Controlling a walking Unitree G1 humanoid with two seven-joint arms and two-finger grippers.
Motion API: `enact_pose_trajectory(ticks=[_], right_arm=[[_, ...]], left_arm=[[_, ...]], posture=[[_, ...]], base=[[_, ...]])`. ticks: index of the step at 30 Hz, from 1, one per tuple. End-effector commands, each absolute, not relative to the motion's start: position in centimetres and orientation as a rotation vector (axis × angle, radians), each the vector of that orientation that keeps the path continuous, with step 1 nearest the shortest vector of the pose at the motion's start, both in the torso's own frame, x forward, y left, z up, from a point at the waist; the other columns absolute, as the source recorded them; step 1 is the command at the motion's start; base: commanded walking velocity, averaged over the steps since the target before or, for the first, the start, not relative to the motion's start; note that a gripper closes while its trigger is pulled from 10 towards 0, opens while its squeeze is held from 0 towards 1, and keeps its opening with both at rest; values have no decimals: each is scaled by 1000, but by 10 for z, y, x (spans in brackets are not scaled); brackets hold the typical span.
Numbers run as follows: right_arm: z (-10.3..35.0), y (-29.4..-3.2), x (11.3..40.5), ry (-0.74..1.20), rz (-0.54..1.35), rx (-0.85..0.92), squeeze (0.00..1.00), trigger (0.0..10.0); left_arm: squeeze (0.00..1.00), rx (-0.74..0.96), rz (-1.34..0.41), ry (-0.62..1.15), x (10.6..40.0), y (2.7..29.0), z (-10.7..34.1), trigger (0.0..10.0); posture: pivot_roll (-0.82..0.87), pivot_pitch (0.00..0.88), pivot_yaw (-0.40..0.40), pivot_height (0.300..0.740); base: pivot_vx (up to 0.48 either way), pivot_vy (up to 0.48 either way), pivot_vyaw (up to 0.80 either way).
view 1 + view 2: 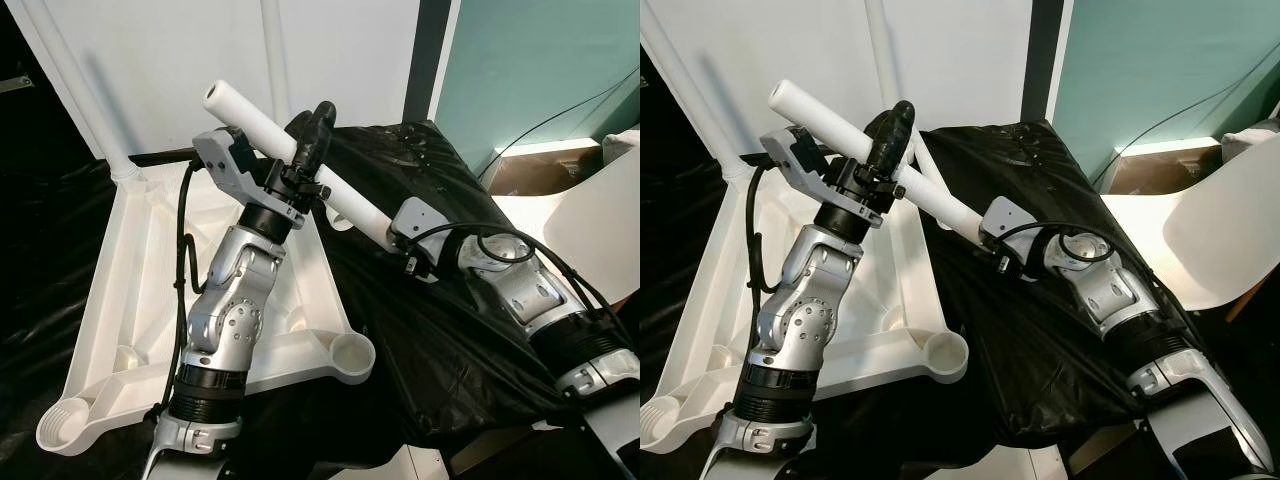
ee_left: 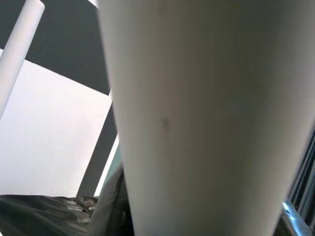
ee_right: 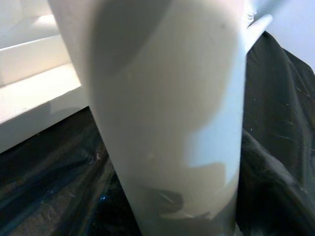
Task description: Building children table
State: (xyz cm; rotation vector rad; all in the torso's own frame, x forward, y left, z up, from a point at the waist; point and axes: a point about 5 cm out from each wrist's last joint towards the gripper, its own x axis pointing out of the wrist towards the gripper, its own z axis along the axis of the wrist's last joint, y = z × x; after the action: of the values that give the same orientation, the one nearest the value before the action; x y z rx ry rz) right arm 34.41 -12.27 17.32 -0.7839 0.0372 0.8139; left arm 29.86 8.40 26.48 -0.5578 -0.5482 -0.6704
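At the left lies the white tabletop (image 1: 150,300), turned underside up on black sheeting, with round leg sockets at its near corners (image 1: 352,357) and one leg (image 1: 75,80) already standing in the far left corner. Above it the left hand (image 1: 312,135) is closed around a loose white table leg (image 1: 290,150), its black fingers wrapped over the tube near the upper end, which points up and to the far left. The leg slopes down to the right, where the right hand (image 1: 985,228) holds its lower end; I cannot tell how that hand's fingers stand, since the wrist hides them. The step seems to be carrying this leg toward an empty socket. To do it well, both hands should tilt the tube upright together, keep it from twisting in the grip, and line its end squarely over the socket before pressing down. The crumpled black cover (image 1: 430,330) lies just under the leg's lower end and could snag it; the raised rim of the tabletop is also near the left arm. Farther right stands a white chair (image 1: 1210,240), with an open cardboard box (image 1: 530,175) behind it, well apart from the work.
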Motion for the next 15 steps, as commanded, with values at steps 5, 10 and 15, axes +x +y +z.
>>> enact_pose_trajectory(ticks=[5, 10, 15], right_arm=[[162, -105, 346, -21, 536, -744, 0, 0], [157, -96, 343, -84, 354, -754, 0, 0], [155, -89, 342, -177, 211, -751, 0, 0]], left_arm=[[1000, -555, -595, -622, 306, 95, 275, 10000], [0, -574, -600, -595, 309, 94, 275, 10000], [0, -578, -631, -582, 306, 90, 273, 10000]], posture=[[-116, 0, 59, 740], [-118, 0, 64, 740], [-112, 0, 68, 740]], base=[[0, 0, 0], [0, 0, 0], [0, 0, 0]])
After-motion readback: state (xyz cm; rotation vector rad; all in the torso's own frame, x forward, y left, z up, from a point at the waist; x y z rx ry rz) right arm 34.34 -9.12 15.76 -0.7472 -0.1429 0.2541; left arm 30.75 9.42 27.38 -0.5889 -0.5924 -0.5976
